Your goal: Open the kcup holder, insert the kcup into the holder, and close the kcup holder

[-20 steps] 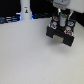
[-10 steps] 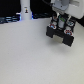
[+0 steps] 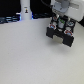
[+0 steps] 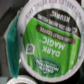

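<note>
Exterior view showed a wide pale table (image 3: 30,55) filling most of the picture, with the white Franka arm (image 3: 64,7) reaching down at the exterior view's right. Compared with a second earlier, the arm had come lower, bringing the kcup down to the black kcup holder (image 3: 61,36); judging by that, the insertion step seemed under way but unfinished. Whether the holder's drawer stood open could not be told at this blur. A taller white bottle-like object (image 3: 25,9) stood at the back, well apart from the holder.

Wrist view was filled by the kcup (image 4: 46,42), very close to the lens, its green foil lid facing the camera. Upside-down white lettering read "DARK MAGIC", with smaller print too blurred to read. The gripper (image 3: 60,28) appeared closed on the kcup, with a teal fingertip plainly visible at the kcup's left side.
</note>
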You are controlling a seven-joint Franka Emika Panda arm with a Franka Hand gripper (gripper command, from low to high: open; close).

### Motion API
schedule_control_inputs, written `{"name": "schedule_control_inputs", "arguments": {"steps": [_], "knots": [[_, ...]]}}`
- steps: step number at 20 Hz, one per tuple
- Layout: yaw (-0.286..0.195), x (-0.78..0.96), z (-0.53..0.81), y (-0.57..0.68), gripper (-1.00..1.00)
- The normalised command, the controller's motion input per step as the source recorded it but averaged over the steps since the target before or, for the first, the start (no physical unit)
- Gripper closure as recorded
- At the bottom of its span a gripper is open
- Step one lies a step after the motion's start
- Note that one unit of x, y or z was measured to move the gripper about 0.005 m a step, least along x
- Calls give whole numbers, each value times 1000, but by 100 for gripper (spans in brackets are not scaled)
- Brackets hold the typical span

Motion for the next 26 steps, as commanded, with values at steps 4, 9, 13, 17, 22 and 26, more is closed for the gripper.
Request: {"name": "schedule_control_inputs", "arguments": {"steps": [4,9,13,17,22,26], "knots": [[58,138,240,102,-100],[79,198,366,48,-100],[64,323,598,-188,-100],[66,415,588,-319,-100],[51,534,400,-422,-100],[43,567,262,-465,-100]]}}
